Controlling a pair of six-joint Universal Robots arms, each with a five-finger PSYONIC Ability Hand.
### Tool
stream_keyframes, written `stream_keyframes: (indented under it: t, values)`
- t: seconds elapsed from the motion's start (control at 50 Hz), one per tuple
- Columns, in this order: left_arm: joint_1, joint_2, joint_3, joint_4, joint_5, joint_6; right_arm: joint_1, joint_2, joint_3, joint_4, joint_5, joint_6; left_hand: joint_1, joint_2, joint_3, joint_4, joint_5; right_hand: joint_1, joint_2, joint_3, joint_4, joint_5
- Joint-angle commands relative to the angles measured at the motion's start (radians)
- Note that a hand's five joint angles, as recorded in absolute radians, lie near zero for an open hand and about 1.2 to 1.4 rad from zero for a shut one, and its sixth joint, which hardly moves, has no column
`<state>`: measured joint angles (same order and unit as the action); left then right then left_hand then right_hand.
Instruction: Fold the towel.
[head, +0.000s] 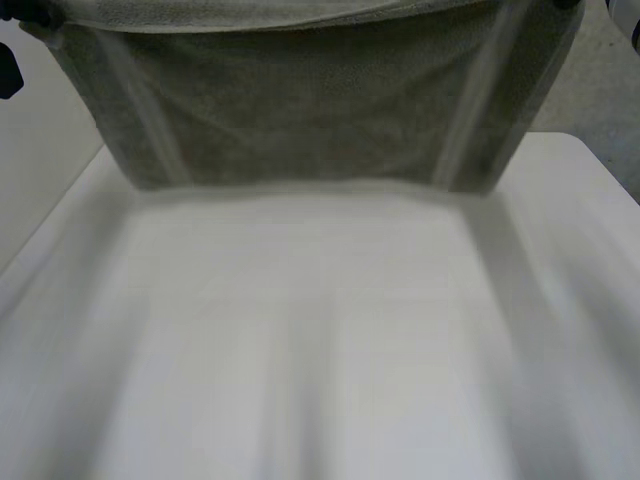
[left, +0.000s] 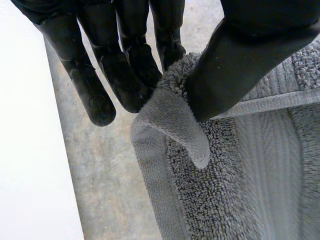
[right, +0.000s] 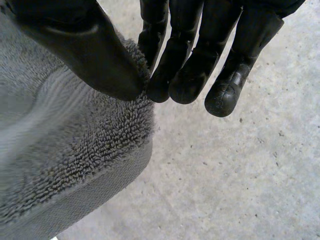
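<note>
A grey towel (head: 310, 110) hangs in the air above the far end of the white table (head: 300, 350), stretched wide, its lower edge free. My left hand (left: 125, 60) pinches one top corner of the towel (left: 215, 175) between thumb and fingers. My right hand (right: 190, 60) pinches the other top corner of the towel (right: 70, 150) the same way. In the head view the left pinched corner lies just inside the top left corner.
Bare concrete lies behind both hands past the table's far end. The white tabletop stretches toward me under the hanging cloth. A table edge (left: 30, 150) runs beside the left hand.
</note>
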<state>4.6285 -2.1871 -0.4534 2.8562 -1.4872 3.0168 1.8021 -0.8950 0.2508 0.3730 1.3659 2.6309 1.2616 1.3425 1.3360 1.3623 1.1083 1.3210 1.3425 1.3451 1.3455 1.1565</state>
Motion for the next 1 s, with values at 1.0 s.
stream_keyframes:
  t: [1.0]
  values:
    - [0.164,0.561,-1.262,0.146,0.384,0.162,-0.326,-0.654,1.274,0.046,-0.522,-0.135,0.135,0.054,0.06,0.034,0.113,0.075,0.054,0.051,0.051,0.065]
